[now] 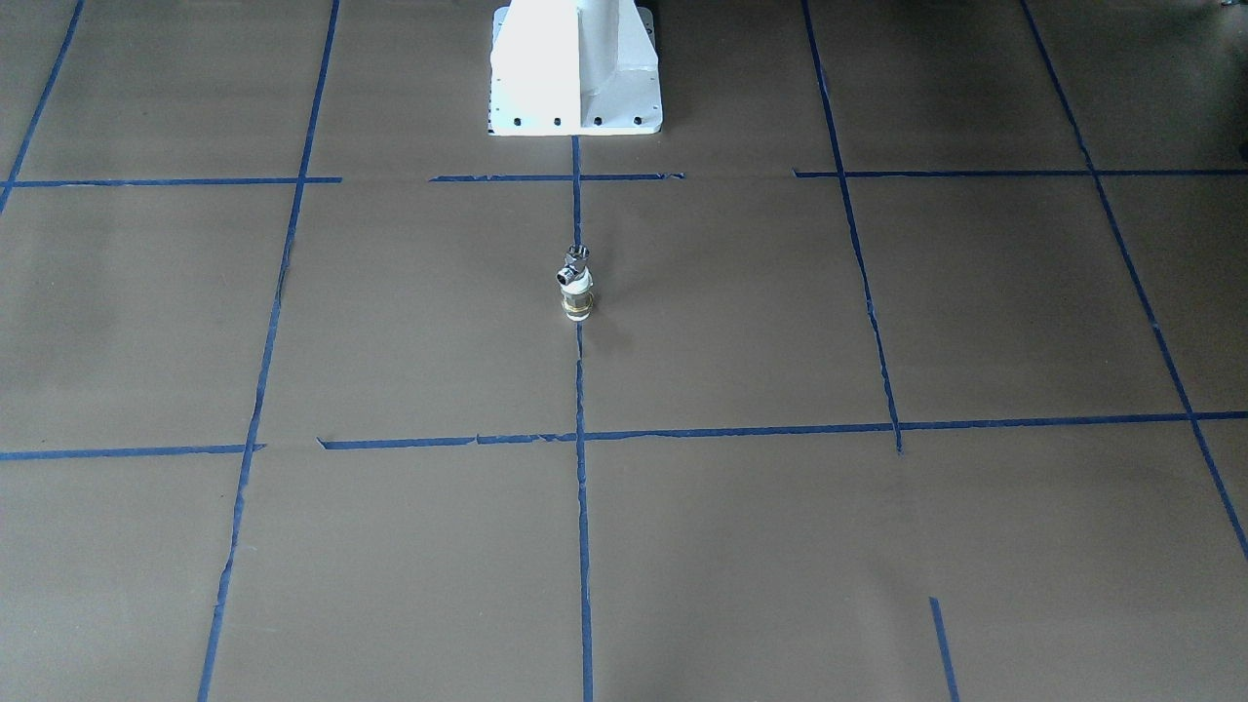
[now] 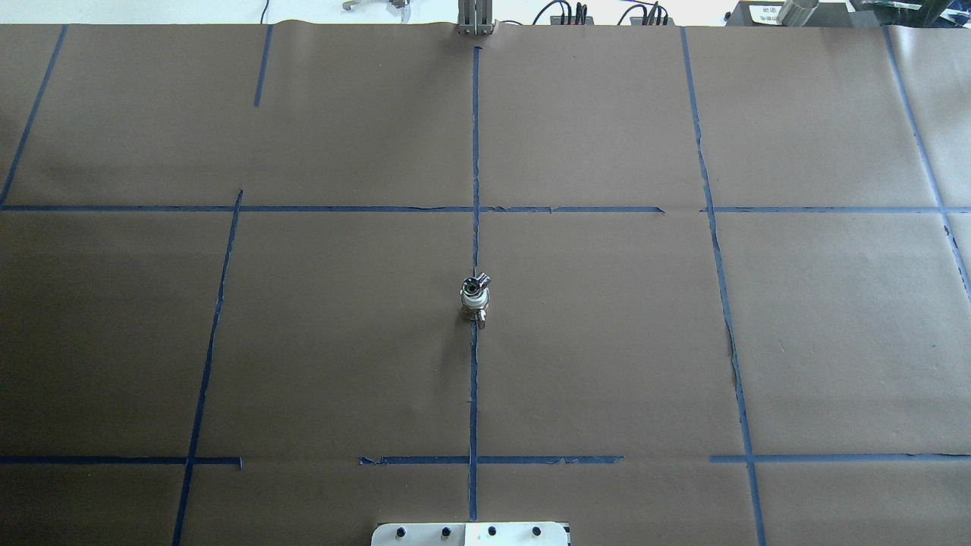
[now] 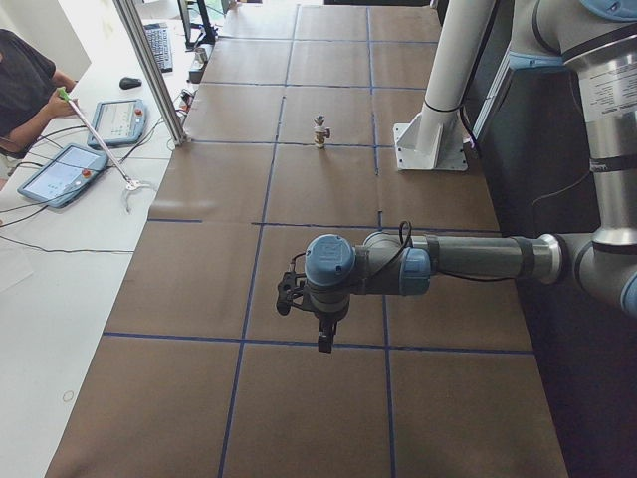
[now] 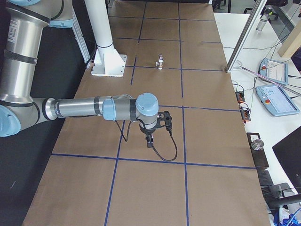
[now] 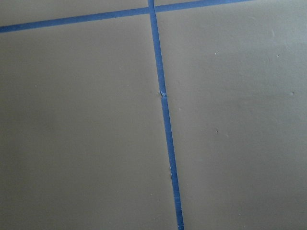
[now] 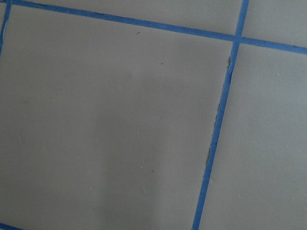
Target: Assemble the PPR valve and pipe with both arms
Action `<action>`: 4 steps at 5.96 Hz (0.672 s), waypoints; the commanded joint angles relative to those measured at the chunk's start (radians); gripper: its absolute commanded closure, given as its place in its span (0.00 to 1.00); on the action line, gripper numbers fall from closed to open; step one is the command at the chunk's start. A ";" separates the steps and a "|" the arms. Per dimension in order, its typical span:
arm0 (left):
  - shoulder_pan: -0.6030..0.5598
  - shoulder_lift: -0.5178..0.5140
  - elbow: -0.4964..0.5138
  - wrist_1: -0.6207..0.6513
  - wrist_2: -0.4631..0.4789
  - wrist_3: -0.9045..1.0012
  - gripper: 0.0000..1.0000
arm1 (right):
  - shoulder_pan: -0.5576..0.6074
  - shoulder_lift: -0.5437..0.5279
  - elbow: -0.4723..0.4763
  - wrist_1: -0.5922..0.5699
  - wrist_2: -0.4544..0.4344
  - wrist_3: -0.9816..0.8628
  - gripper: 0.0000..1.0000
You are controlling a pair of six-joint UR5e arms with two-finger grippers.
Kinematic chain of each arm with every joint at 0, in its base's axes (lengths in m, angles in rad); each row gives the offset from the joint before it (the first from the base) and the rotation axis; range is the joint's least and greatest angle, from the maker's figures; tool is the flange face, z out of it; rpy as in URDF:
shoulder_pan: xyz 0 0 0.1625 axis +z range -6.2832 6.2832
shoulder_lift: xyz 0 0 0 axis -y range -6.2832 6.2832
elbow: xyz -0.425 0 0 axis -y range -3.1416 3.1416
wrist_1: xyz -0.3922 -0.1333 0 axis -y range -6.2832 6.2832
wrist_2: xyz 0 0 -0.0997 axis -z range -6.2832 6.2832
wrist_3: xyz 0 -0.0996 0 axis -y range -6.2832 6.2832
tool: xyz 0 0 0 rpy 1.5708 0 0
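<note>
The valve and pipe piece (image 1: 575,283) stands upright on the brown table on the blue centre line. It has a chrome valve on top and a white and brass fitting below. It also shows in the overhead view (image 2: 476,298) and small in both side views (image 3: 319,132) (image 4: 160,61). My left gripper (image 3: 322,342) hangs over the table's near end in the exterior left view, far from the piece. My right gripper (image 4: 149,141) hangs over the other end. I cannot tell whether either is open or shut. Both wrist views show only paper and tape.
The white robot base (image 1: 575,68) stands at the table's edge behind the piece. An aluminium post (image 3: 149,70) rises at the far side. An operator (image 3: 25,85) and teach pendants (image 3: 60,174) (image 4: 275,101) are on the white bench beyond it.
</note>
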 commanded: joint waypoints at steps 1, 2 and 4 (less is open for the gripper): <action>0.002 0.010 -0.004 0.001 0.005 0.006 0.00 | 0.000 0.005 -0.011 0.001 -0.009 -0.002 0.00; 0.002 0.010 -0.002 0.001 0.007 0.006 0.00 | 0.000 0.005 -0.010 0.005 -0.011 -0.001 0.00; 0.002 0.005 -0.010 0.001 0.008 0.006 0.00 | 0.000 0.005 -0.011 0.007 -0.011 -0.001 0.00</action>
